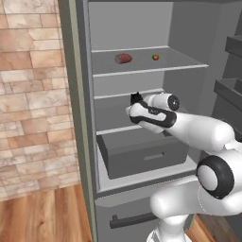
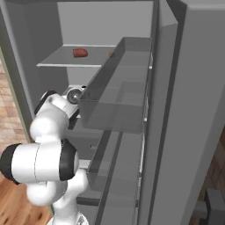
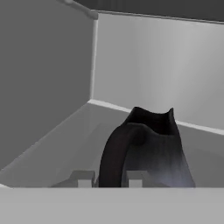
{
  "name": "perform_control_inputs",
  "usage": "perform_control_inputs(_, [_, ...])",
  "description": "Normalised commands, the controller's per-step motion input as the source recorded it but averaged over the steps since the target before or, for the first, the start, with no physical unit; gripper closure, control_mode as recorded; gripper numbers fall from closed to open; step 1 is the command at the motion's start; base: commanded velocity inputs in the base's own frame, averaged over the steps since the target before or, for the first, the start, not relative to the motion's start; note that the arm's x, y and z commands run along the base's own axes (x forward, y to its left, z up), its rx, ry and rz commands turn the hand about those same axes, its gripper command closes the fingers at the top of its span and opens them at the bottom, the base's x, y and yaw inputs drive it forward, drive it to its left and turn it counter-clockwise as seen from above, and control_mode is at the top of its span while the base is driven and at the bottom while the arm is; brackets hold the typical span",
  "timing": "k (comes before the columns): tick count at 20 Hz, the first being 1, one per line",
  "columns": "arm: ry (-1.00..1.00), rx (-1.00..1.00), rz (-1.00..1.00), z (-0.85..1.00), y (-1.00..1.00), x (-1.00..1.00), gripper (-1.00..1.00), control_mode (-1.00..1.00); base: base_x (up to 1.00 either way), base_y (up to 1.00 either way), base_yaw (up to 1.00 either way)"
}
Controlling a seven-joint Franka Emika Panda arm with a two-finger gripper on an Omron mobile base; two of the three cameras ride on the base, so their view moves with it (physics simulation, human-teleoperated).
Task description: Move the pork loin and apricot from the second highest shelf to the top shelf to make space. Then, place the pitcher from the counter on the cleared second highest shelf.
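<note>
The robot's gripper is covering most of the pitcher [image 1: 136, 98] in the left base view, leaving only a dark sliver showing at the front of the second highest shelf [image 1: 111, 95]. The arm is hiding the right part of that shelf's rim. In the hand view the pitcher's [image 3: 146, 151] base is being cut off by the lower edge, and its handle is screening the gap between the fingertips [image 3: 83, 178]. In the right base view a door bin is blocking most of the apricot [image 2: 110, 53], which is showing only as an orange speck beside the bin's far corner.
</note>
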Motion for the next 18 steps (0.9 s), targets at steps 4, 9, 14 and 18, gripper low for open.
perform_control_inputs(4, [-0.26, 0.0, 0.0, 0.08, 0.0, 0.0, 1.0, -1.0, 0.0, 0.0, 0.0])
perform_control_inputs(9, [-0.23, 0.0, 0.0, 0.07, 0.0, 0.06, 1.0, -1.0, 0.0, 0.0, 0.0])
perform_control_inputs(14, [-0.09, 0.01, 0.0, 0.0, 0.0, 0.33, 1.0, -1.0, 0.0, 0.0, 0.0])
perform_control_inputs(18, [0.0, 0.0, 0.0, -0.12, -0.01, 0.5, 1.0, -1.0, 0.0, 0.0, 0.0])
